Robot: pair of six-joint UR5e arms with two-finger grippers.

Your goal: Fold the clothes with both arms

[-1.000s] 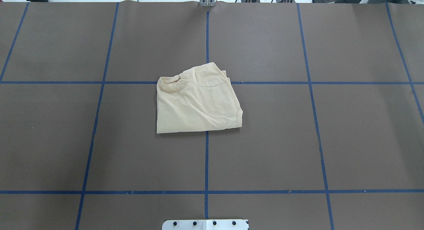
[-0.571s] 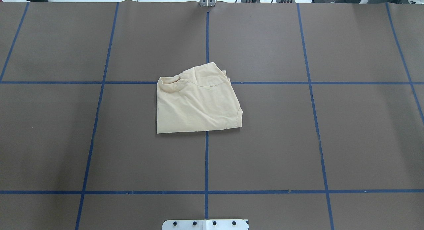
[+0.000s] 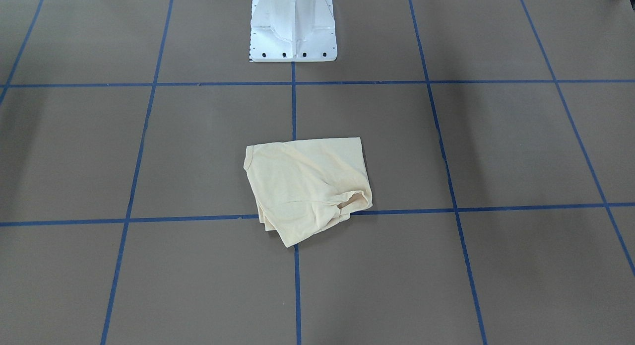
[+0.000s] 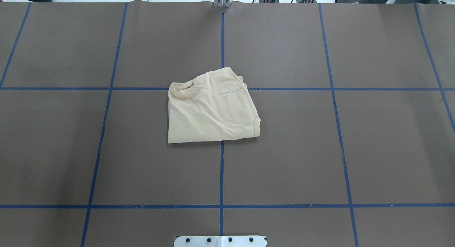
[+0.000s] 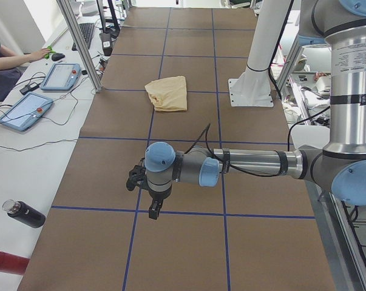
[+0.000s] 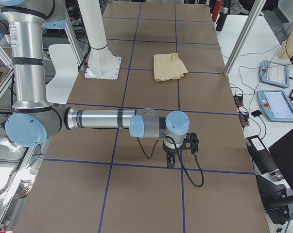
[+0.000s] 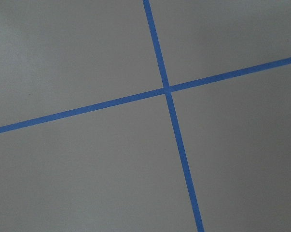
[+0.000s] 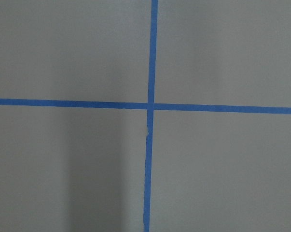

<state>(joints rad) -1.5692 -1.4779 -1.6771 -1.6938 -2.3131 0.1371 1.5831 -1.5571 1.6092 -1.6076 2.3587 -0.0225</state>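
Note:
The pale cream-yellow T-shirt lies folded into a compact bundle at the middle of the table. It also shows in the front-facing view, the left view and the right view. No print or label shows. My left gripper hangs over the table far from the shirt, at the table's left end. My right gripper hangs over the table's right end, equally far from the shirt. Both show only in the side views, so I cannot tell whether they are open or shut. Both wrist views show only bare table with blue tape.
The brown table carries a grid of blue tape lines. The white pedestal base stands at the robot's edge. Tablets and bottles lie on the white bench beyond the table, with a person's arm there.

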